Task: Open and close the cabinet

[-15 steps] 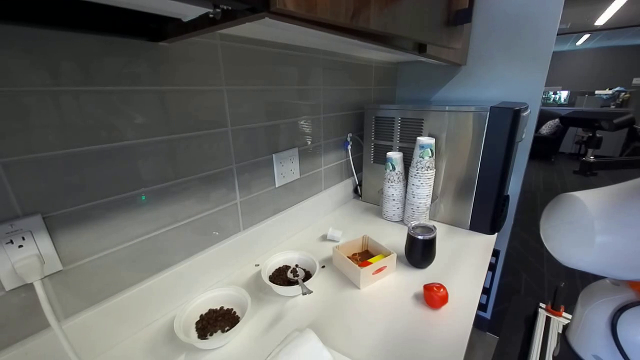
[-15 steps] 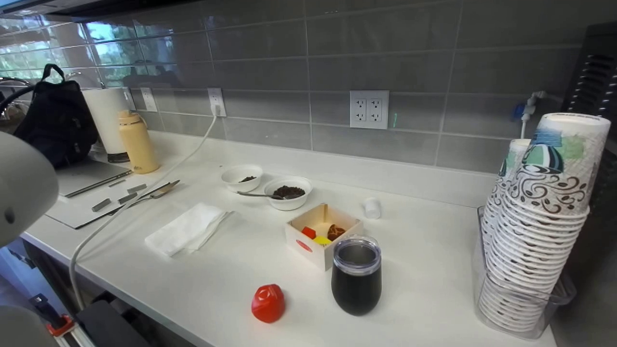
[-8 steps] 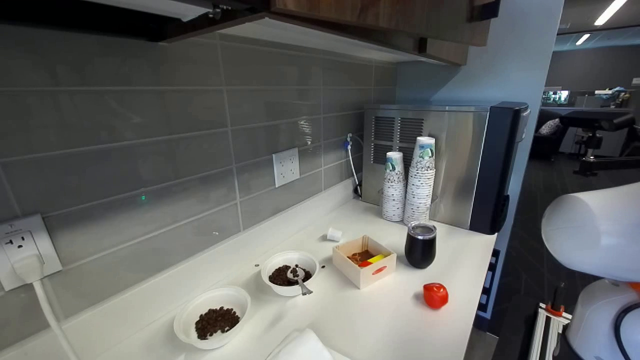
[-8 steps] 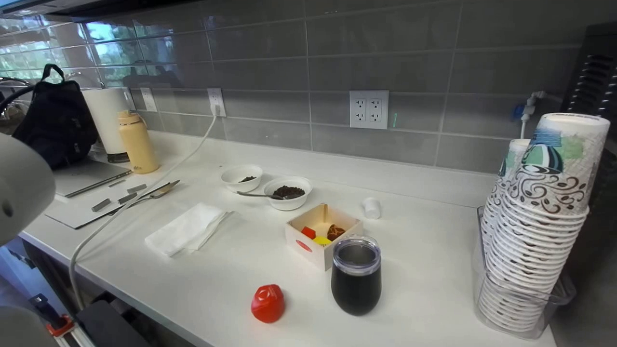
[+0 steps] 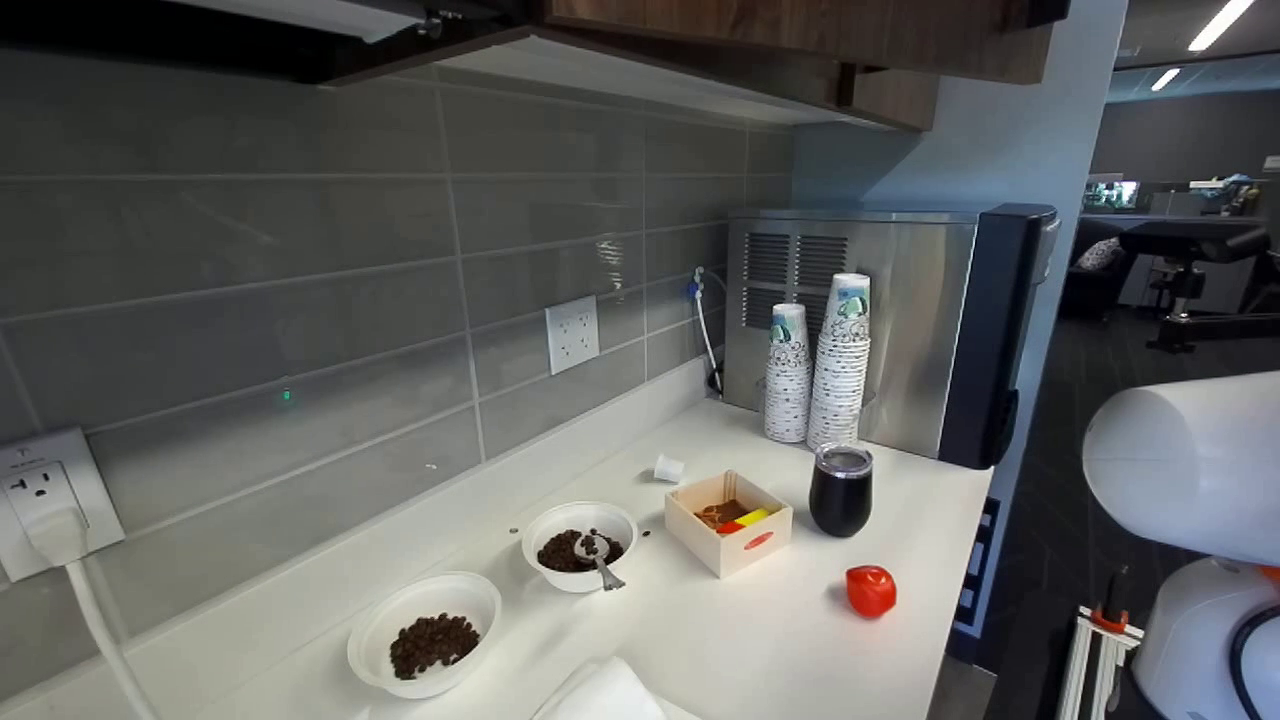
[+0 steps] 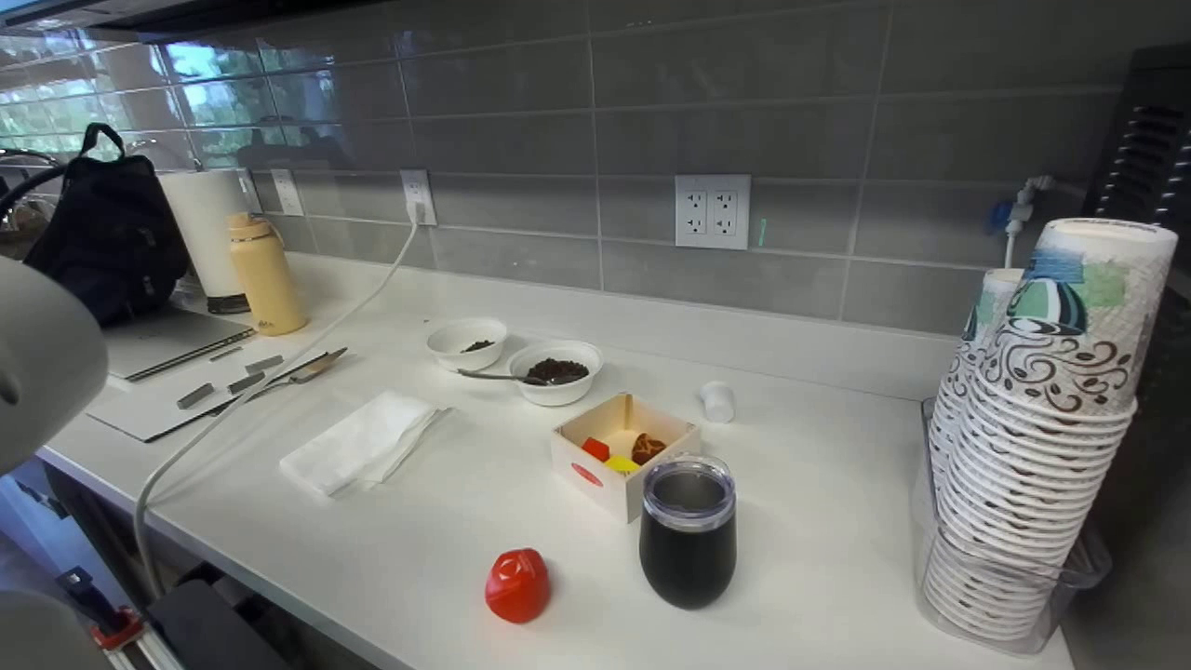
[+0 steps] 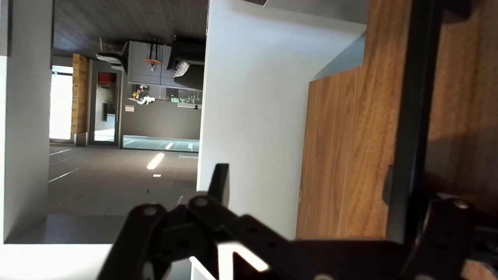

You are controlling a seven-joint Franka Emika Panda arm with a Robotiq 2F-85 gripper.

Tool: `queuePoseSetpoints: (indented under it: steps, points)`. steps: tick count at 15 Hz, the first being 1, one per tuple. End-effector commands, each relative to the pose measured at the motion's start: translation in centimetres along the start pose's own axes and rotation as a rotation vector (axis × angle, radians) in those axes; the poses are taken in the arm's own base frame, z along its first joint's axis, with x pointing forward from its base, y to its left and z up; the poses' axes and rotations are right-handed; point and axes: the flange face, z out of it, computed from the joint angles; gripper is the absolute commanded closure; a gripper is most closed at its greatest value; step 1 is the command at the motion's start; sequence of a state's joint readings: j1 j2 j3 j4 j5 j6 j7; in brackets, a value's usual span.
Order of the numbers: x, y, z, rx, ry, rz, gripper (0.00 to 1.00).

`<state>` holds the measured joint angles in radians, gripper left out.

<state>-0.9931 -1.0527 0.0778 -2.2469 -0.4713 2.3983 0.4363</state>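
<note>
The dark brown wooden wall cabinet (image 5: 880, 40) is at the top of an exterior view, cut off by the frame. Its door stands partly open, swung out past the cabinet's lower edge, with a black handle (image 5: 1047, 10) near its outer corner. In the wrist view the brown wood (image 7: 334, 155) fills the right side, with a long black bar (image 7: 414, 116) along it. My gripper (image 7: 303, 181) has its fingers wide apart with nothing between them. The left finger shows against the pale wall; the right one is in front of the wood and the black bar. The gripper is out of both exterior views.
Below, a white counter (image 6: 819, 558) carries a black tumbler (image 5: 841, 495), stacked paper cups (image 5: 840, 370), a wooden box (image 5: 728, 535), a red item (image 5: 871, 591) and bowls (image 5: 425, 635). A metal appliance (image 5: 900, 300) stands at the counter's end. My white arm (image 5: 1190, 465) is at the right.
In an exterior view the cabinet door has swung outward, its handle moving right and slightly up, so the door opening is wider. My arm has shifted slightly. The counter things have not moved.
</note>
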Motion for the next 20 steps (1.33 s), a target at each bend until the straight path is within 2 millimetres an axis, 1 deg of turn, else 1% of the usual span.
queuePoseSetpoints:
  steps: [1, 7, 14, 16, 20]
  points:
    - [-0.8, 1.7, -1.1, -0.034, 0.016, -0.01, 0.0]
    - [-1.2, 2.5, -1.6, -0.05, 0.024, -0.006, 0.0]
    - [-1.0, 2.7, -1.7, -0.058, 0.028, -0.007, 0.0]
    - [-0.9, 2.6, -1.5, -0.052, 0.025, -0.006, 0.0]
    - [-0.3, 1.5, -0.7, -0.042, 0.02, -0.029, 0.0]
